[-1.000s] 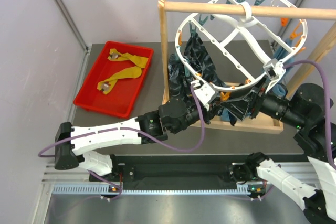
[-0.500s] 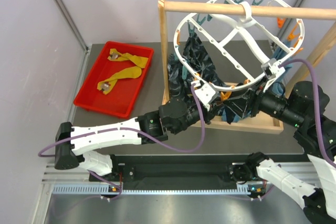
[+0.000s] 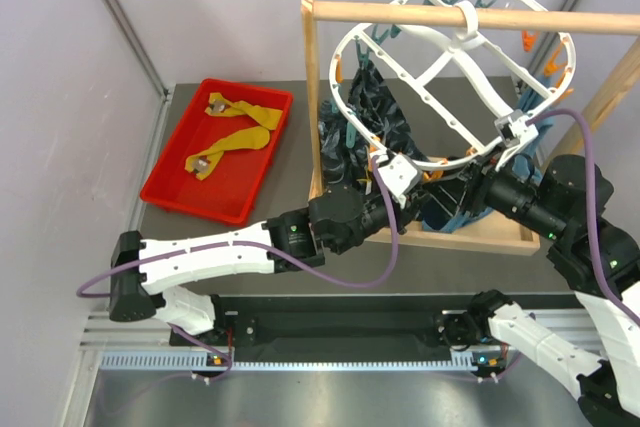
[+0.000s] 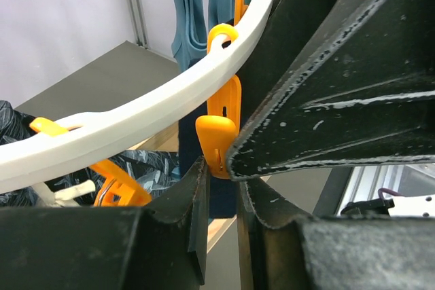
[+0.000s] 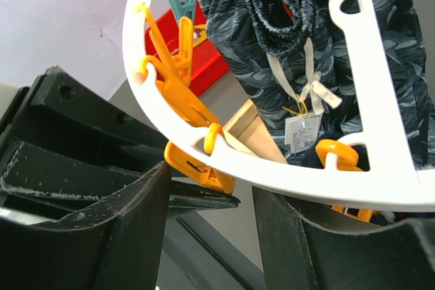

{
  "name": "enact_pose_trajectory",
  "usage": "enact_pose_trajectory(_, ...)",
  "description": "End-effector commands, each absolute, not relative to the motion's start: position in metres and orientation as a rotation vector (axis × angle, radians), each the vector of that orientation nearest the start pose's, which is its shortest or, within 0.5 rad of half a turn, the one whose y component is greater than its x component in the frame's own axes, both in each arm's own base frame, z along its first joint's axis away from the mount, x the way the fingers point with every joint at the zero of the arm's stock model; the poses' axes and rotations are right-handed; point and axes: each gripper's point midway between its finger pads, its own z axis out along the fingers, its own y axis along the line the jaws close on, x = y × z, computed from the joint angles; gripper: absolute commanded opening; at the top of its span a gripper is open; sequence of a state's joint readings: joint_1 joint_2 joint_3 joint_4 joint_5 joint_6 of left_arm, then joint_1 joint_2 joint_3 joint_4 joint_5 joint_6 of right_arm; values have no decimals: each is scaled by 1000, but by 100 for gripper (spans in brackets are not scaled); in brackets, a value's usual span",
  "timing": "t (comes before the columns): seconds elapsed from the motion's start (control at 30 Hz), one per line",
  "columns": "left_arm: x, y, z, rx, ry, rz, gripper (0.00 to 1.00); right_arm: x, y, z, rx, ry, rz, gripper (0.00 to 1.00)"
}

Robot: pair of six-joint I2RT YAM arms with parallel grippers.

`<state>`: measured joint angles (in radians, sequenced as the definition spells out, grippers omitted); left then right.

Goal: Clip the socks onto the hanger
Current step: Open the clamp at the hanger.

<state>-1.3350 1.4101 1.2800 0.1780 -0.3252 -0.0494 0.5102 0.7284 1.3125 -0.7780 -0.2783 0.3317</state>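
Observation:
The white oval hanger [image 3: 466, 39] hangs by its hook from a wooden rod. Its rim crosses the left wrist view [image 4: 156, 110] and the right wrist view [image 5: 285, 168]. My left gripper [image 4: 223, 174] sits just under an orange peg [image 4: 221, 130] on the near rim. Its jaws are almost together on the peg's lower end, and a dark navy sock [image 4: 219, 198] shows in the thin gap. My right gripper [image 5: 211, 181] is open with the same peg [image 5: 197, 168] between its fingers. One of its fingers [image 4: 326, 100] touches the peg's lower end. The mustard-yellow socks [image 3: 235, 139] lie in a red tray.
The red tray [image 3: 190, 205] sits at the left of the table. The wooden rod-and-post rack [image 3: 312, 97] carries the hanger. A large dark patterned cloth [image 5: 272, 45] and a teal-blue cloth [image 4: 190, 18] hang under the hanger. Both grippers [image 3: 440, 195] crowd under its near rim.
My left gripper has edged right under the hanger's near rim. My right arm has shifted slightly left, and the hanger has swung a little.

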Motion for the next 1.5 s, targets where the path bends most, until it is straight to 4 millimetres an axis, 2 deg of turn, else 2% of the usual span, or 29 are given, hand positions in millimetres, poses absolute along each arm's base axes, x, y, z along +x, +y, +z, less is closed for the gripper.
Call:
enact_pose_trajectory(0.0,149,-457,386,758,1371,-887,0,180,161,431,-307,1627,838,50)
enact_pose_trajectory(0.43,149,-464,381,766,1397,-851,0,196,161,427,-228,1652,822,48)
enact_pose_trajectory(0.6,148,-468,380,774,1398,-850,0,201,158,429,-196,1654,805,44)
enact_pose_trajectory(0.73,147,-468,379,782,1401,-845,0,205,157,425,-183,1672,789,34)
enact_pose_trajectory(0.8,148,-468,379,775,1407,-844,0,206,158,423,-182,1677,792,24)
enact_pose_trajectory(0.83,148,-467,380,776,1404,-844,4,206,159,422,-182,1681,793,13)
enact_pose_trajectory(0.9,147,-466,381,774,1403,-851,13,206,159,419,-185,1687,792,1)
enact_pose_trajectory(0.97,146,-461,384,771,1398,-858,31,207,160,416,-189,1692,792,0)
enact_pose_trajectory(1.0,144,-459,382,777,1399,-859,37,207,160,417,-189,1687,793,0)
enact_pose_trajectory(1.07,142,-447,393,749,1381,-877,59,206,160,417,-196,1684,794,0)
enact_pose_trajectory(1.17,144,-420,396,692,1381,-878,61,205,161,415,-209,1688,793,0)
enact_pose_trajectory(1.2,142,-413,388,702,1395,-871,62,205,161,415,-211,1689,791,0)
enact_pose_trajectory(1.23,141,-399,399,676,1378,-887,62,206,161,414,-211,1688,788,0)
enact_pose_trajectory(1.27,141,-391,398,663,1389,-880,62,206,161,415,-211,1687,791,0)
enact_pose_trajectory(1.3,144,-382,384,667,1432,-844,62,205,161,415,-216,1683,789,0)
enact_pose_trajectory(1.37,154,-356,384,590,1479,-803,61,203,160,417,-223,1671,792,0)
enact_pose_trajectory(1.4,158,-345,365,607,1544,-747,61,202,161,417,-233,1667,790,0)
enact_pose_trajectory(1.43,162,-331,366,574,1566,-738,61,201,160,418,-237,1662,790,0)
enact_pose_trajectory(1.47,175,-317,361,495,1609,-722,60,200,160,420,-242,1657,793,0)
